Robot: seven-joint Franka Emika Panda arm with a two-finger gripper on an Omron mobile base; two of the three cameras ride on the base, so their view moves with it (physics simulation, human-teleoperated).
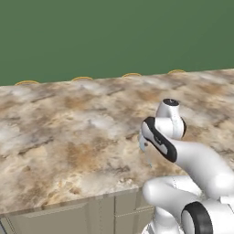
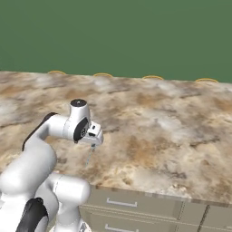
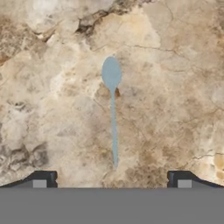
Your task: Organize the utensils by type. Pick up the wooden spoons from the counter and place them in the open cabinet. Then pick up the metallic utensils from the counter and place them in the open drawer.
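Nearest to us, tan cupboard fronts [image 2: 136, 206] run below the front edge of the counter [image 1: 68, 137], and the white arm rises over that edge. Our gripper [image 3: 111, 177] hangs above the stone with its jaws set wide apart and holding nothing; in the hand view the two dark fingertips [image 3: 43, 178] stand at either side of the picture. Between them and just ahead lies the small silver spoon [image 3: 113, 109], flat on the counter. Its long axis points straight away from the hand, handle end nearest, pale bluish bowl farthest, so the handle crosses the line between the jaws at a right angle. We judge that a plain descent would bring the jaws to either side of the handle. The spoon rests near the front edge; beyond it the counter runs bare to the green wall [image 1: 114, 36]
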